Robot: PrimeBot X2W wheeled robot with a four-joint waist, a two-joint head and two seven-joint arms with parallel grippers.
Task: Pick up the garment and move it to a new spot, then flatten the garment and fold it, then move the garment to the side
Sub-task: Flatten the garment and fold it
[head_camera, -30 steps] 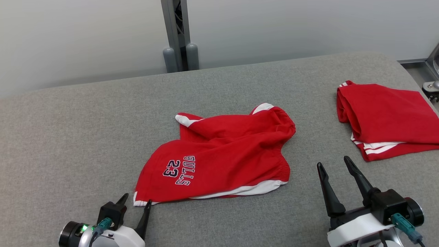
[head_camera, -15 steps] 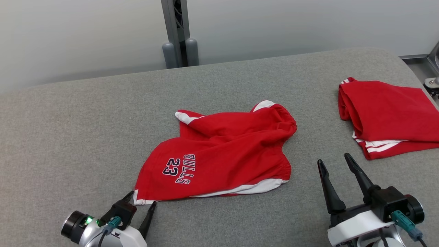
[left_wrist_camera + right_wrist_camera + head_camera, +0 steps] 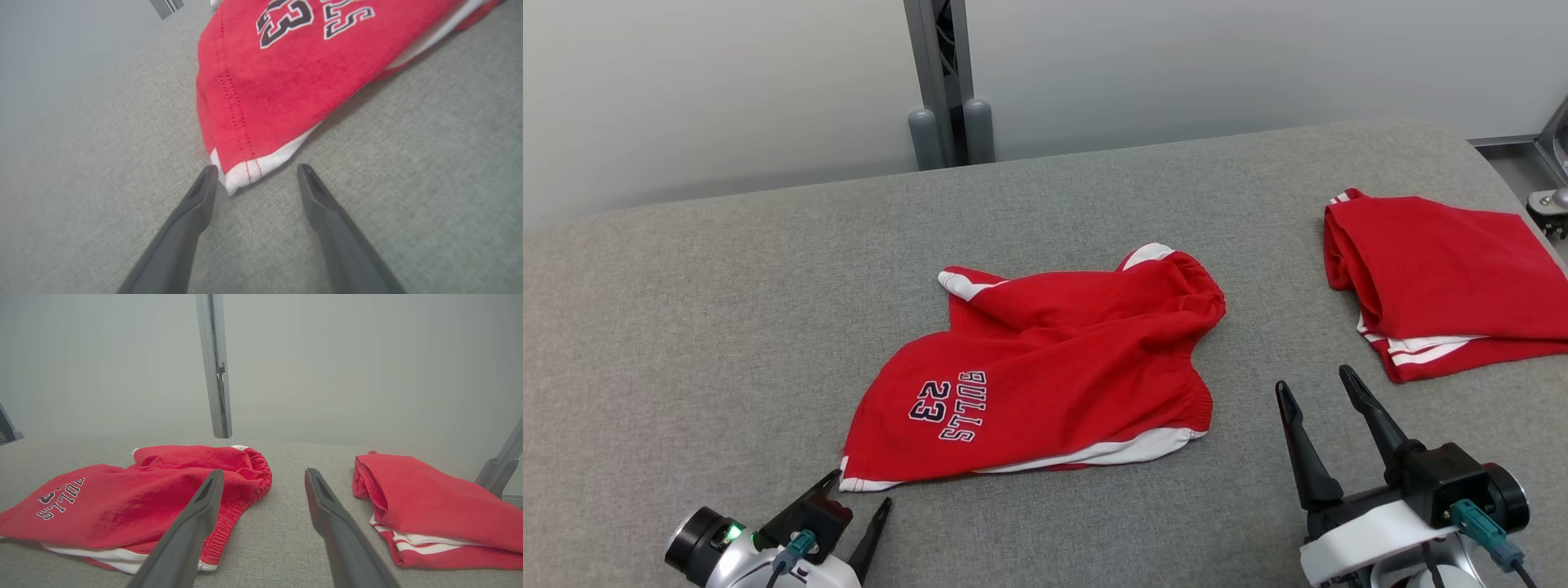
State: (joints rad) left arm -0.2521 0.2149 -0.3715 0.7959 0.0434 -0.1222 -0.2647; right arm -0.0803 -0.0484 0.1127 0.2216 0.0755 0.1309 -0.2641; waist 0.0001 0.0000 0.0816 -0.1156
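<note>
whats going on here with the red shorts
A two-armed robot is about to pick up the crumpled red shorts lying on the grey table. Its left hand is open, with a finger on either side of the shorts' white-trimmed corner, not yet closed on it. The right hand is open and empty, just right of the shorts. Another red garment lies folded farther right.

Red shorts (image 3: pixel 1045 384) with white trim and navy lettering — grey table (image 3: pixel 686 327).
</note>
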